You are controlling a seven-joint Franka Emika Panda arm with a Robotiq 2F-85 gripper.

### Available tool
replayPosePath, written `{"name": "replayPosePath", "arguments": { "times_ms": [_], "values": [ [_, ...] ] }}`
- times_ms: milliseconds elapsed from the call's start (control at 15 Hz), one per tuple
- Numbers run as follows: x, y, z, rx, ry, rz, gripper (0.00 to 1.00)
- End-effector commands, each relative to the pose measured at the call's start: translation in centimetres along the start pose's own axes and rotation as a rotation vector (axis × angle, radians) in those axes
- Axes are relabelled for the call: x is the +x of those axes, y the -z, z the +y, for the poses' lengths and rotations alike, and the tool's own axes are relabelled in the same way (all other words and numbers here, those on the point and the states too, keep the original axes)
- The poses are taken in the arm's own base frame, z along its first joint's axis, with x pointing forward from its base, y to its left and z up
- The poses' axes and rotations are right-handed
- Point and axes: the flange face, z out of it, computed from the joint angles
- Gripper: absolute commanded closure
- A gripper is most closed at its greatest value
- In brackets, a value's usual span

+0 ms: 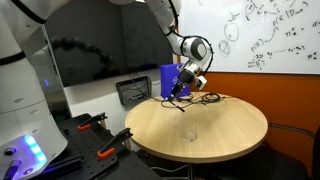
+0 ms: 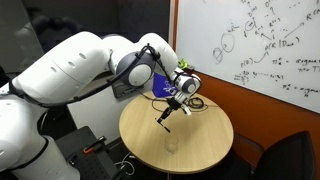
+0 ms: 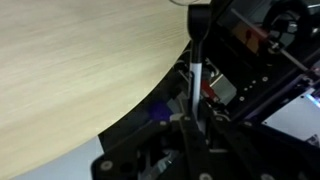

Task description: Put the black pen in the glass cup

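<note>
The black pen (image 2: 162,126) hangs slanted in the air, up and back from the glass cup (image 2: 172,146), its upper end pinched in the tool (image 2: 172,99). The cup stands empty on the bench (image 2: 205,140). This looks like the carrying step. Next, the pen's tip must come over the cup's mouth, then go down.

No legible text (whiteboard (image 2: 255,45) scrawl blurred)

The black pen (image 2: 166,113) hangs tilted in midair, apart from the upright glass cup (image 2: 172,146).
</note>
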Motion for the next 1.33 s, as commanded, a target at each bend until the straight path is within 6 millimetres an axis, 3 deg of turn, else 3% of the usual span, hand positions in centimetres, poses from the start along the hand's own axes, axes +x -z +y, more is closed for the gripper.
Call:
{"name": "replayPosePath", "arguments": {
  "times_ms": [0, 667, 1067, 1133, 1267],
  "values": [
    [-0.9, 0.1, -0.4, 0.037, 0.054, 0.072, 0.97],
    [-5.1, -2.4, 0.0, 0.042, 0.123, 0.182, 0.97],
    [-6.4, -1.8, 0.1, 0.015, 0.09, 0.144, 0.97],
    [-6.5, -1.6, 0.1, 0.014, 0.081, 0.134, 0.86],
    [-6.5, -1.1, 0.1, 0.014, 0.076, 0.109, 0.79]
  ]
}}
